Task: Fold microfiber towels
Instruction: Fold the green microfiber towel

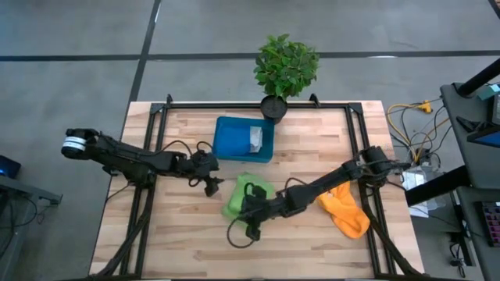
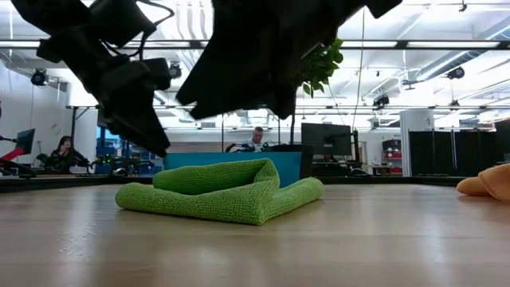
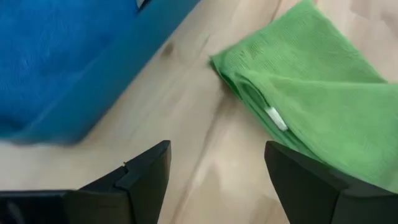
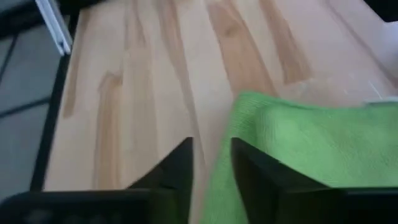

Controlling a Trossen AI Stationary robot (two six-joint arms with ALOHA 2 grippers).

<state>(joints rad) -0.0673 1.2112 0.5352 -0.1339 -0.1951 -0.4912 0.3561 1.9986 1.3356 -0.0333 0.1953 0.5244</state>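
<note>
A lime green microfiber towel [image 1: 248, 193] lies folded in several layers on the wooden table, near its middle. A small white tag [image 3: 277, 118] shows at one fold. My left gripper [image 1: 211, 186] hovers open just left of the towel, with bare wood between its fingers [image 3: 217, 155]. My right gripper [image 1: 251, 222] hangs over the towel's near edge [image 4: 224, 180]. Its fingers stand a narrow gap apart [image 4: 211, 149]. In the low view both grippers are clear above the towel [image 2: 223, 191]. An orange towel [image 1: 344, 209] lies crumpled at the right.
A rigid blue tray [image 1: 238, 140] sits behind the green towel with a grey-white cloth [image 1: 255, 139] in it. A potted plant [image 1: 285, 70] stands at the far edge. Bare wood lies along the near edge. People sit in the room beyond.
</note>
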